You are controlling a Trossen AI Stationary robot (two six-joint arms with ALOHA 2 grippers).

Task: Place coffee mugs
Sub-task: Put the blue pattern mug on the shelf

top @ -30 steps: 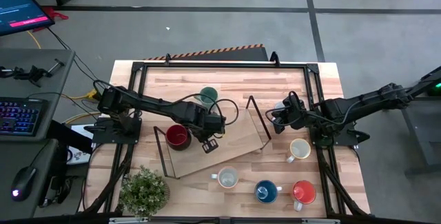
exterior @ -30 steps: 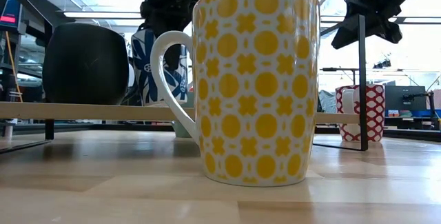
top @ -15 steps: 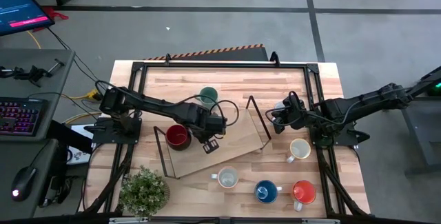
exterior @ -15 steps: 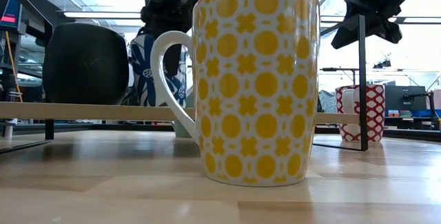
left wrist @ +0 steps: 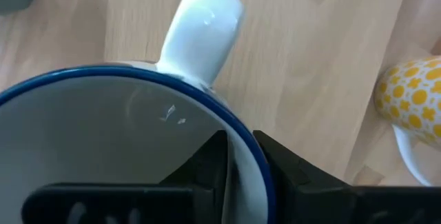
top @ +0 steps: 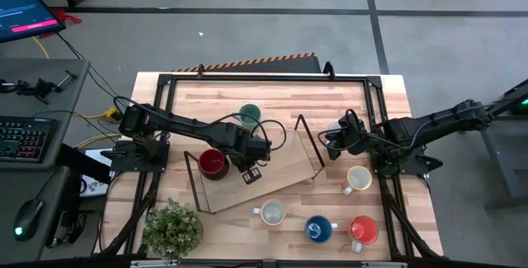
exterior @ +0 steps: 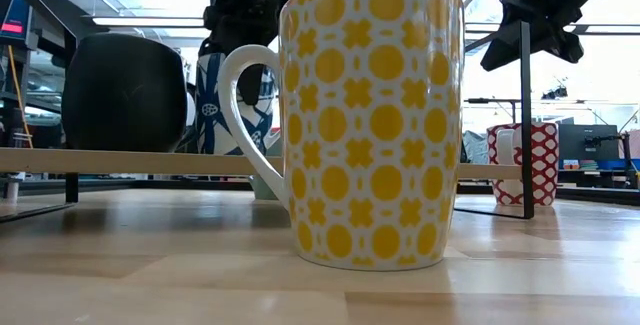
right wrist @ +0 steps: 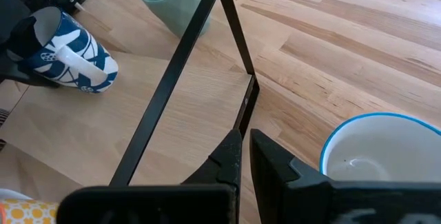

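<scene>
if the left gripper, jaws part open around the blue-patterned mug rim, is lifted early, the mug may be tipped; right jaws closed, empty.

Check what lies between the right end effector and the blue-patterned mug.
Right wrist view: only the rack's black end frame and bare shelf board lie between the right end effector and the blue-patterned mug.

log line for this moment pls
left gripper: fingers straddling blue-patterned mug rim on shelf, loosening | right gripper: shut, empty, waiting
</scene>
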